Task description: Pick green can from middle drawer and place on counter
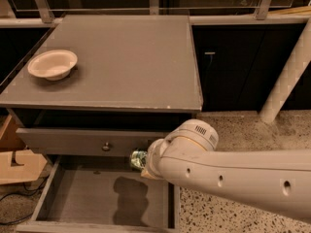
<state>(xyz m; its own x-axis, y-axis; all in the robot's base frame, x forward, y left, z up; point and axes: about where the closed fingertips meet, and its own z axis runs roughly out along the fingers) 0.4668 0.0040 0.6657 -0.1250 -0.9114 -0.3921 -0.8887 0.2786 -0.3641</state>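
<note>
The green can (138, 158) hangs in the air in front of the drawer front, above the open middle drawer (82, 200). My gripper (141, 164) is shut on it, mostly hidden behind my thick white wrist (182, 147), which reaches in from the right. The can's shadow falls on the drawer's bare grey floor. The counter (126, 57) lies above and behind, higher than the can.
A cream bowl (52, 64) sits at the counter's left side. The upper drawer front with a round knob (106, 146) is just left of the can. A wooden piece (17, 166) stands at the left, a white post (286, 81) at the right.
</note>
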